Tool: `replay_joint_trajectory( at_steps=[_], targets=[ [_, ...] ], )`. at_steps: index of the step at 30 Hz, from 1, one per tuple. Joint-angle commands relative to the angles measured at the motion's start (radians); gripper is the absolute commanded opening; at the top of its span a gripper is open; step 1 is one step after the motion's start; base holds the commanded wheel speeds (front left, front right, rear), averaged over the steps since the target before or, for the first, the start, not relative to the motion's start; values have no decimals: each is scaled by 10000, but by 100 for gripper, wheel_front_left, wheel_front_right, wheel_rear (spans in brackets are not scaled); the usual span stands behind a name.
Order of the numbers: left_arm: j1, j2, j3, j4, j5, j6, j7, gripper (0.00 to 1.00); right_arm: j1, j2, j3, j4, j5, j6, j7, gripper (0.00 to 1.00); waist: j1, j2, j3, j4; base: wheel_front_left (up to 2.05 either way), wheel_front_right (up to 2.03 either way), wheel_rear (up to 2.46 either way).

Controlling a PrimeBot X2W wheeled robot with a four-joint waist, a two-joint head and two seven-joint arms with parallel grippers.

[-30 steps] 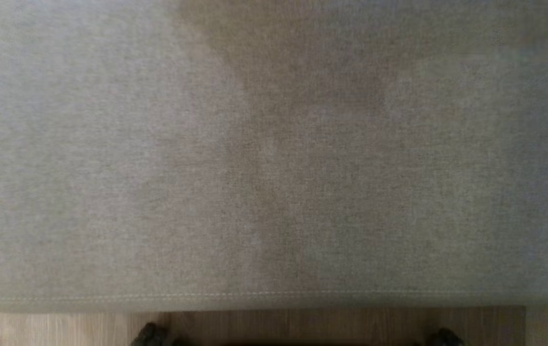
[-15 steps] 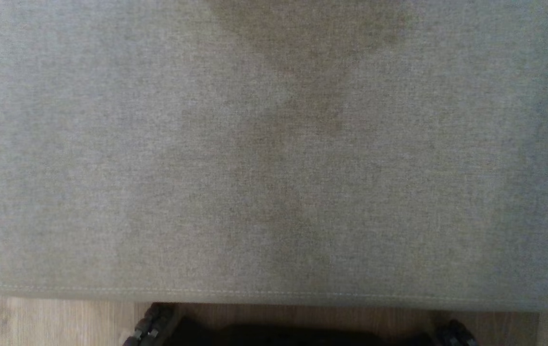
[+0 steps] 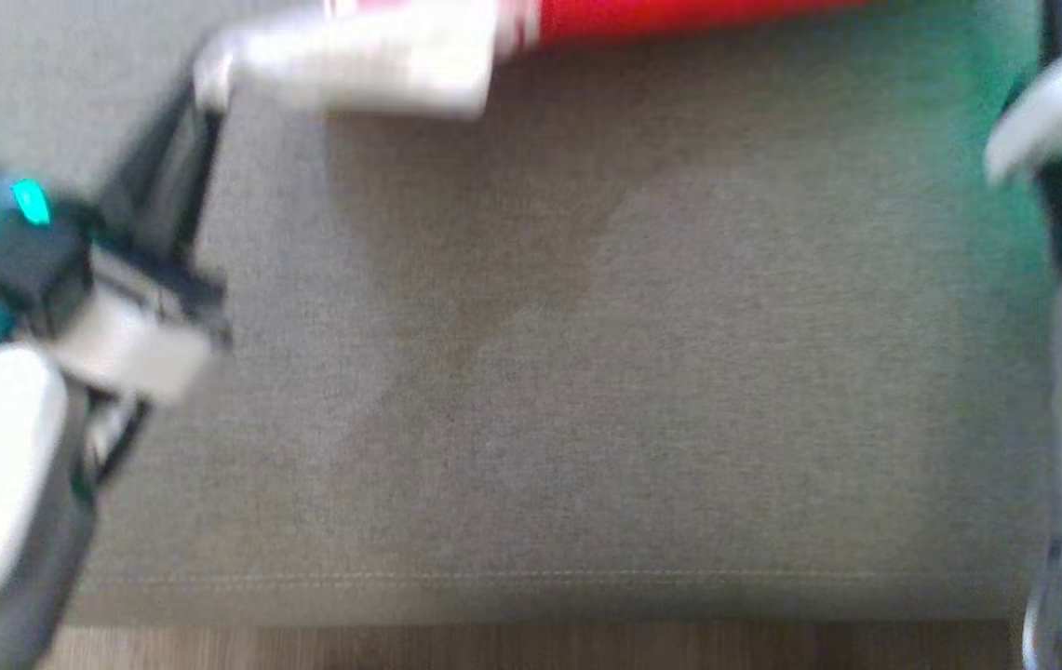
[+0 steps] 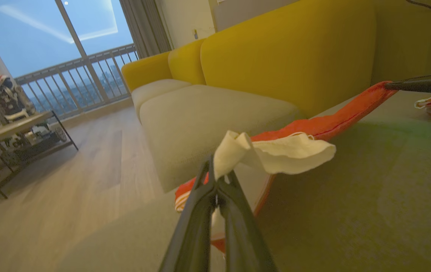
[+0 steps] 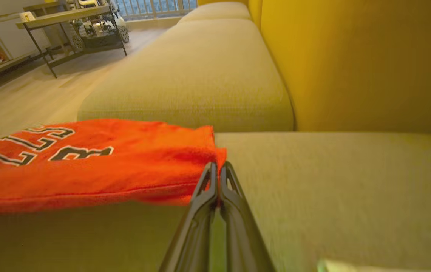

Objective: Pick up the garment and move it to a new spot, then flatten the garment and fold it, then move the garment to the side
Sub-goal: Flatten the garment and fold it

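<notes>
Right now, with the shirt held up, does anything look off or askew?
Nothing looks torn or spilled. The red shirt is stretched between the left hand and right hand over the sofa seat. One oddity: at the left hand a white flap is curled over and bunched instead of lying flat with the red cloth.

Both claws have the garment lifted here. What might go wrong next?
The left claw pinches only the white trim of the garment; it may slip out. The right claw holds just a corner tip, so pulling it taut could free it. A dropped end near the sofa seat edge might slide to the floor.
</notes>
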Motion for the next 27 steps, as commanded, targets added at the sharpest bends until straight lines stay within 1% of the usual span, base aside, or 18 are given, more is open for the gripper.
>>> replay_joint_trajectory(
  at_steps=[1, 3, 8, 11, 14, 20, 22, 27],
  targets=[
    [670, 402, 661, -256, -260, -44, -20, 0, 989, 154, 231, -966, 350, -4, 330, 0, 3, -1, -882, -325, 0, 0, 0],
    [1780, 321, 793, -253, -490, -92, -20, 0, 2311, 192, 220, -1972, 690, -4, 723, 0, 3, -1, -1186, -403, 0, 0, 0],
    [4018, 38, 1138, -384, -740, -125, -20, 0, 5179, 416, -257, -4641, 1281, -4, 1547, 0, 3, -1, -1731, -531, 0, 0, 0],
    [5046, -210, 1327, -587, -802, -113, -20, 0, 6449, 627, -625, -5947, 1410, -4, 1907, 0, 3, -1, -1960, -554, 0, 0, 0],
    [5800, -447, 1491, -879, -733, -19, -20, 0, 7421, 836, -955, -6891, 1545, -4, 2245, 0, 3, -1, -2060, -501, 0, 0, 0],
    [6712, -891, 1607, -1342, -763, 61, -20, 0, 8743, 1009, -1102, -7997, 1665, -4, 2754, 0, 3, -1, -2108, -338, 0, 0, 0],
    [6729, -1044, 1671, -1404, -899, 49, -20, 0, 8820, 1017, -1073, -8105, 1769, -4, 2836, 0, 3, -1, -2060, -311, 0, 0, 0],
    [6272, -1213, 1612, -1085, -1132, -8, 144, 0, 8434, 1021, -856, -7916, 1447, -4, 2968, 0, 3, -1, -1939, -294, 0, 0, 0]
  ],
)
